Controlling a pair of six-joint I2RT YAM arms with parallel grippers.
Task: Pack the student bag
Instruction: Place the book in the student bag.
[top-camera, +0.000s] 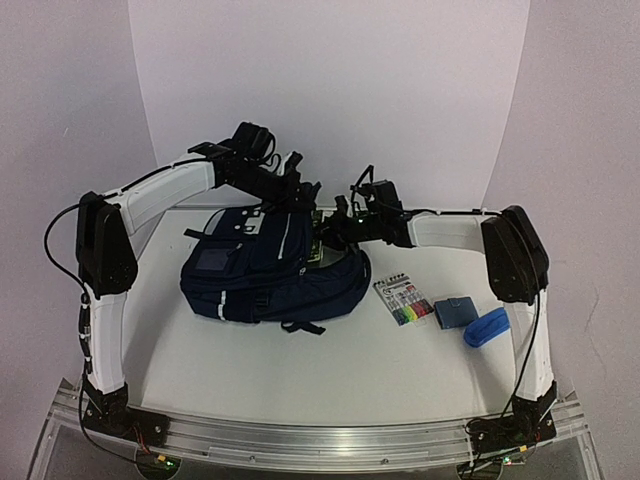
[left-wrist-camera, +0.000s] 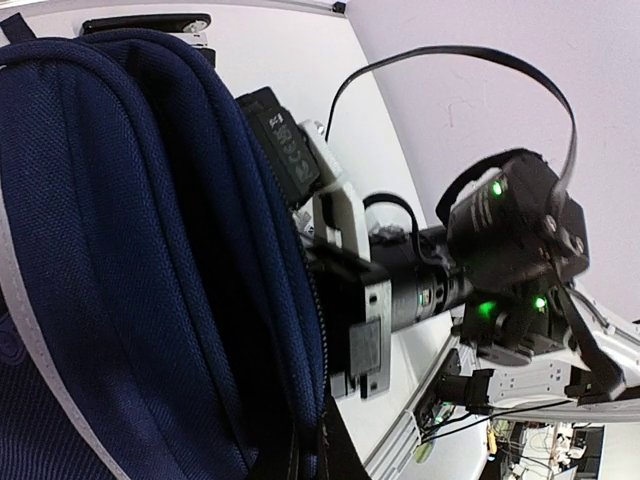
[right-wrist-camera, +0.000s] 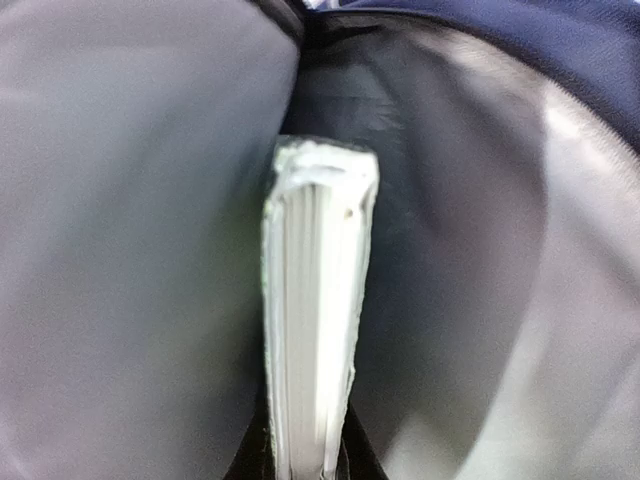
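Observation:
The student bag (top-camera: 262, 270), navy with thin white stripes, lies on its side at the table's middle, its mouth facing right. My left gripper (top-camera: 298, 188) is at the bag's top rim, and in the left wrist view the zip edge (left-wrist-camera: 318, 330) runs down into its shut jaws (left-wrist-camera: 318, 466). My right gripper (top-camera: 335, 232) is at the mouth, shut on a book (right-wrist-camera: 315, 320) with white pages seen edge-on. A dark finger (right-wrist-camera: 250, 462) presses on each cover. The book stands inside the bag, between grey lining walls (right-wrist-camera: 130, 250).
A pack of coloured markers (top-camera: 404, 298), a small blue pouch (top-camera: 455, 312) and a bright blue object (top-camera: 487, 327) lie on the table right of the bag. The right arm's gripper body (left-wrist-camera: 365, 300) sits close against the bag's rim.

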